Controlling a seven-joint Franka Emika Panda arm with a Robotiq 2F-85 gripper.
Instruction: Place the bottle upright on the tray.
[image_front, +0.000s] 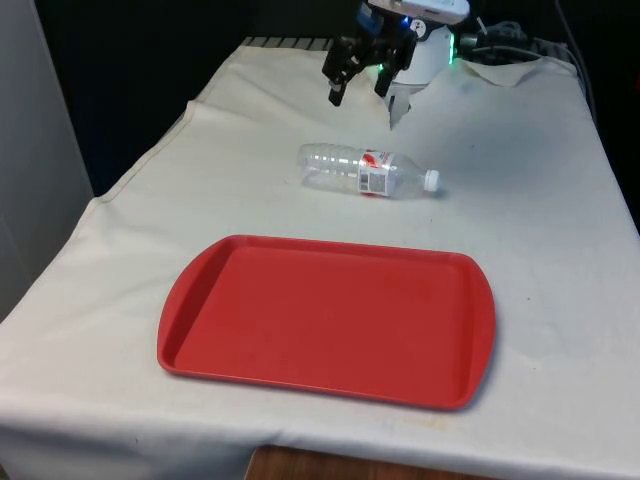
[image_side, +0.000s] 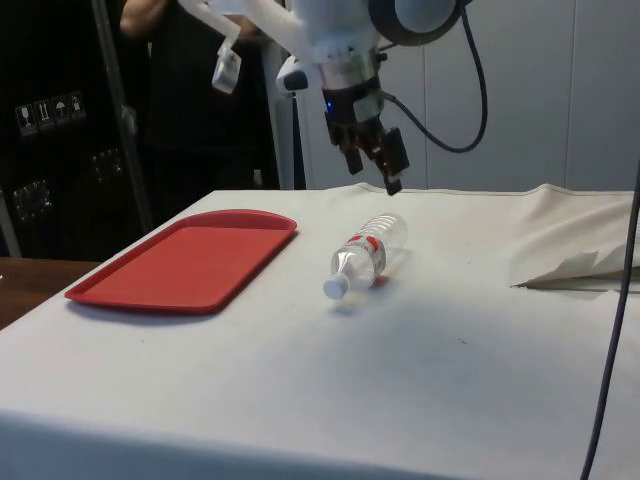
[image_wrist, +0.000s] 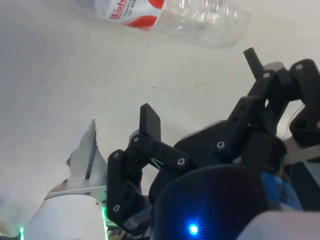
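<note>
Red tray (image_front: 325, 320) nearest, bare; bottle (image_front: 365, 171) lying beyond, cap cut off at wrist; gripper (image_front: 358, 87) above, fingers apart.

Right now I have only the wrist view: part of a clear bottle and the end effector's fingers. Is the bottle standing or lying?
Observer: Lying. The bottle is on its side on the cloth, cap towards the front view's right.
Operator: Where is the tray?
Observer: The red tray lies flat, nearer the front camera than the bottle and apart from it.
Operator: Is the end effector touching the bottle?
Observer: No. The end effector hangs raised above the bottle's base end, open, with clear air between them.
</note>
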